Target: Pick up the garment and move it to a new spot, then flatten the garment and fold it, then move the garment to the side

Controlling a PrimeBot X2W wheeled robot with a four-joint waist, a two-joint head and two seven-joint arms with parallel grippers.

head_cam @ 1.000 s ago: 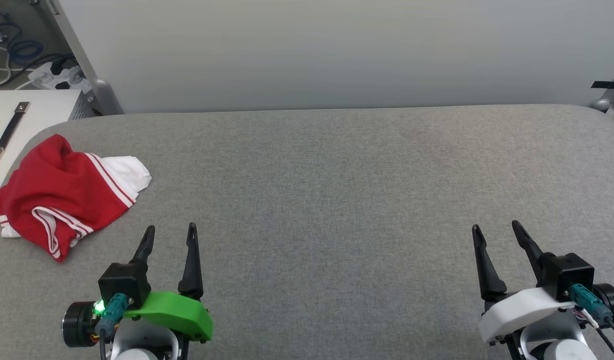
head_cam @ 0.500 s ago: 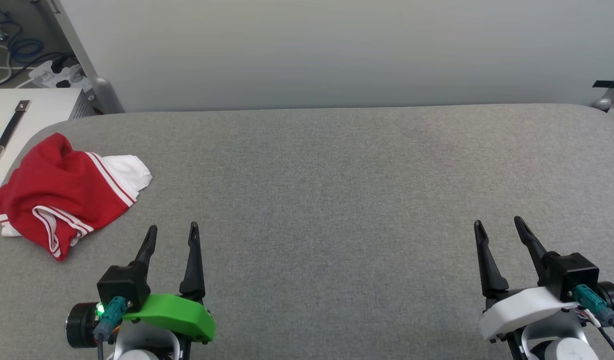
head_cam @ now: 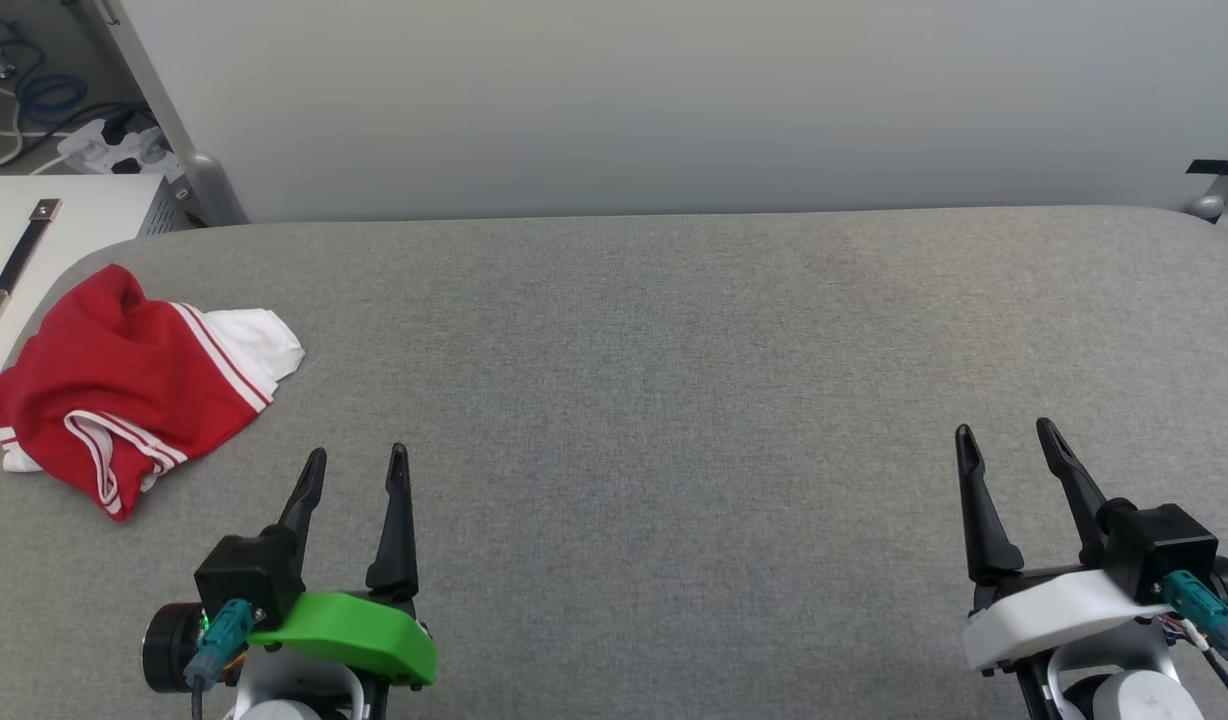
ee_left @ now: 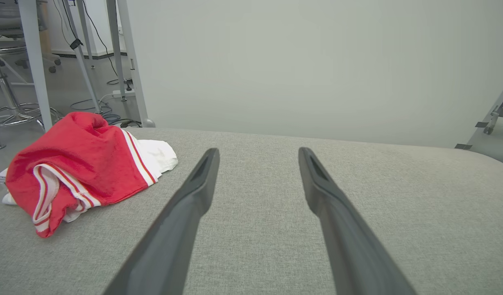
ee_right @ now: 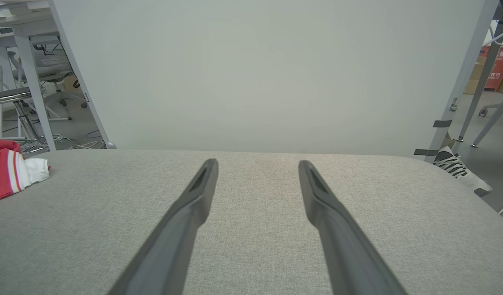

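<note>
Crumpled red fabric garment [head_cam: 124, 385], white sleeve, striped trim: heaped at left edge of grey fabric-covered table [head_cam: 674, 380]. Left gripper [head_cam: 359, 460]: fingers spread, empty, near garment. Right gripper [head_cam: 1004, 432]: spread, empty, well apart from it. Step: pick-up, not begun. Next move likely calls for left reach onto heap.

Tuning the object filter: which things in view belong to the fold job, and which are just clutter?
Job:
- garment, crumpled at the left end of the grey table
- left gripper, open
- right gripper, open

Lying about:
- white cabinet with strap handle
- power strip
- blue cables
- stool
</note>
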